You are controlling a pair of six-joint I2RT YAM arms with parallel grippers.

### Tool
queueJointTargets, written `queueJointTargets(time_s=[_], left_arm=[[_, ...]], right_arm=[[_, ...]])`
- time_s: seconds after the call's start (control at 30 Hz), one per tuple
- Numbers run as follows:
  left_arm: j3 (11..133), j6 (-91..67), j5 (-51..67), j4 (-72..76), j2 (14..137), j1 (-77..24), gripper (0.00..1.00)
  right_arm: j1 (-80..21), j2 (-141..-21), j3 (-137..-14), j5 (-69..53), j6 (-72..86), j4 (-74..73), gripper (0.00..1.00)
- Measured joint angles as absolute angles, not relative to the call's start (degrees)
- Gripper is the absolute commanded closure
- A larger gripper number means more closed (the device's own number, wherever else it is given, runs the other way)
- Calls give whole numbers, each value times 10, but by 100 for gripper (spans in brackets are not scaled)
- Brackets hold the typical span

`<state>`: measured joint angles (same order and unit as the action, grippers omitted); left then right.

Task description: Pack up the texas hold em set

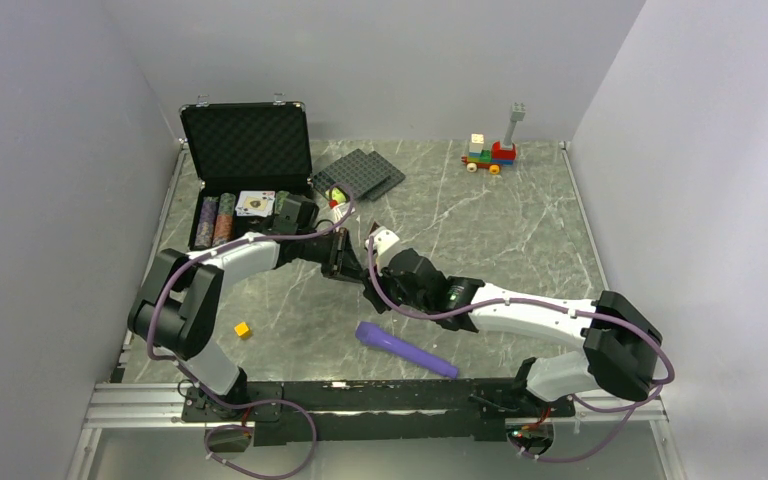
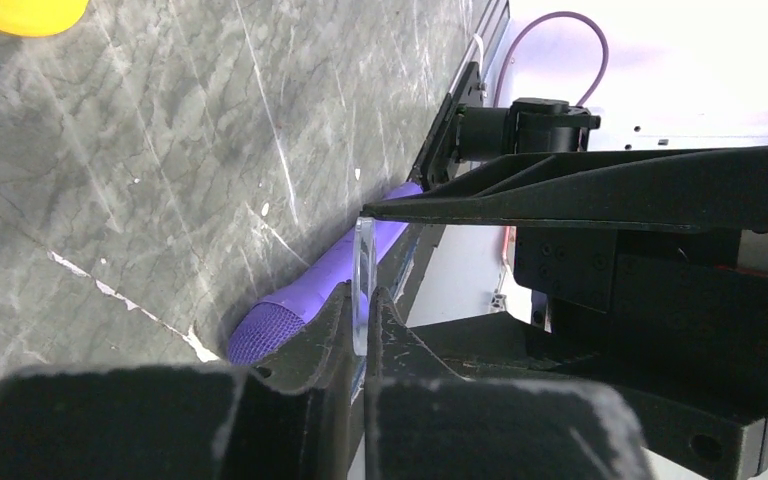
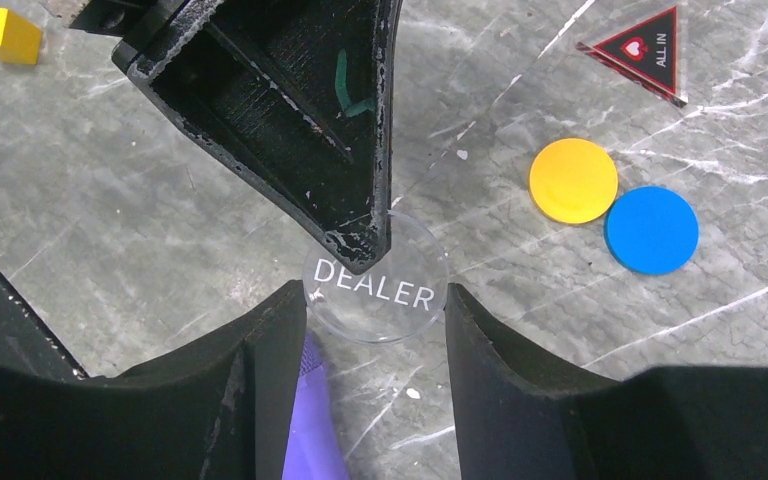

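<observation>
Clear plastic, lettered DEALER, the dealer button point(image 3: 375, 285) hung above the table point(image 1: 500, 240), in front of the open case point(image 1: 245, 148) and off to its right. Both arms met on it. The left gripper point(image 2: 362, 310) had its fingers pressed flat against the button's two faces, pinching it edge-on. The right gripper point(image 3: 375, 300) stood partly spread, with a finger against the rim on either side.

Under the button lay the purple cylinder point(image 1: 405, 350), farther from the case toward the near edge. Beyond the grip, the yellow disc point(image 3: 573, 180) and the blue disc point(image 3: 651, 229) lay flat, edge to edge, on the marble. The dark red triangle point(image 3: 645, 50) lay near them.

The case sat in the far left corner, lid upright against the back wall. The chip stacks point(image 1: 214, 220) and the playing cards point(image 1: 256, 204) lay in its foam tray. Grey studded plates point(image 1: 358, 175) lay just beside its right side. A small yellow cube point(image 1: 243, 329) sat well in front of it.

Right of the case ran a wide stretch of bare marble, out to the right wall. A toy train point(image 1: 488, 152) stood at the far edge there. White walls closed in the table on the left, far and right sides.
</observation>
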<state>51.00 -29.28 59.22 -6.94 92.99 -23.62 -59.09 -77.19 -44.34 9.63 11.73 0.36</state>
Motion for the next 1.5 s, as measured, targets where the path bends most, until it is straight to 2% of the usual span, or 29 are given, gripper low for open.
queueJointTargets(time_s=[0.07,0.23,0.4,0.5,1.03,1.5], left_arm=[[510,-294,594,-69,930,-237,100],[510,-285,591,-74,929,-237,100],[514,-255,572,-98,916,-226,100],[519,-243,561,-102,903,-194,100],[538,-140,425,-155,800,116,100],[547,-123,359,-163,885,175,100]], right_arm=[[-592,-772,-443,100,117,2,55],[-594,-771,-431,105,118,21,19],[-594,-768,-414,104,119,44,6],[-594,-758,-406,104,119,55,4],[-594,-665,-348,104,127,83,4],[-594,-663,-337,95,127,105,4]])
